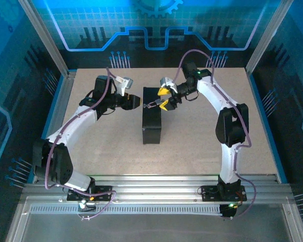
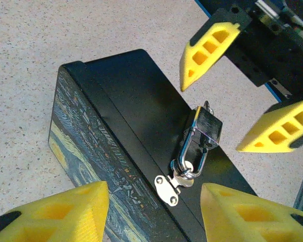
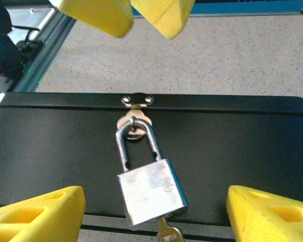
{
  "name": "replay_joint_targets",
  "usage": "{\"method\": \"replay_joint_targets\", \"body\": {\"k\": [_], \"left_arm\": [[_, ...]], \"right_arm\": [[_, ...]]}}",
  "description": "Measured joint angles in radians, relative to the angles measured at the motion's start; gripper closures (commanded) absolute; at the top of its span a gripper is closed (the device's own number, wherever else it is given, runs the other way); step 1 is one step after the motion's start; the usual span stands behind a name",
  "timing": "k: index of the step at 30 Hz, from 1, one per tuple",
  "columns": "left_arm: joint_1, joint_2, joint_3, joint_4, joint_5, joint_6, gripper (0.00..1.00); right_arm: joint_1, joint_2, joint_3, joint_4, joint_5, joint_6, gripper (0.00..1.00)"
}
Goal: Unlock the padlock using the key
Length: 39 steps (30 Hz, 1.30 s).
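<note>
Right wrist view: the small silver metal padlock (image 3: 150,194) lies flat on the black rectangular box (image 3: 50,151), its long axis across the box's width. Its shackle is hooked through the silver hasp (image 3: 136,101) at the far edge. Its body and the silver key (image 3: 167,234) point at the right gripper (image 3: 156,189), whose yellow fingers straddle it, spread wide. The left gripper (image 2: 155,185) gapes beside the hasp, holding nothing.

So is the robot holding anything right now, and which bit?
Nothing is held. The right tool is open on either side of the padlock without touching it, and the left tool is open too.
</note>
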Motion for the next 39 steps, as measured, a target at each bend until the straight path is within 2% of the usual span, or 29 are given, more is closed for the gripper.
{"method": "replay_joint_targets", "body": {"k": [8, 11, 13, 20, 27, 34, 39], "left_arm": [[0.000, 0.016, 0.000, -0.003, 0.003, 0.002, 0.48], [0.000, 0.016, 0.000, -0.003, 0.003, 0.002, 0.49], [0.000, 0.016, 0.000, -0.003, 0.003, 0.002, 0.49], [0.000, 0.021, 0.001, -0.035, 0.002, 0.001, 0.49], [0.000, 0.030, 0.001, -0.048, 0.001, -0.021, 0.49], [-0.005, 0.030, 0.001, -0.055, -0.001, -0.051, 0.49], [-0.025, 0.030, -0.001, -0.058, -0.002, -0.060, 0.49]], "right_arm": [[0.012, 0.058, 0.080, -0.049, 0.028, -0.049, 0.49], [0.013, 0.058, 0.081, -0.068, 0.026, -0.060, 0.67], [0.015, 0.058, 0.087, -0.082, 0.026, -0.067, 0.75], [0.016, 0.058, 0.094, -0.142, 0.000, -0.056, 0.81], [0.016, -0.013, -0.031, -0.100, -0.082, 0.030, 0.87], [0.013, -0.036, -0.036, -0.074, -0.147, 0.239, 0.93], [0.017, -0.081, -0.091, -0.025, -0.146, 0.387, 0.95]]}}
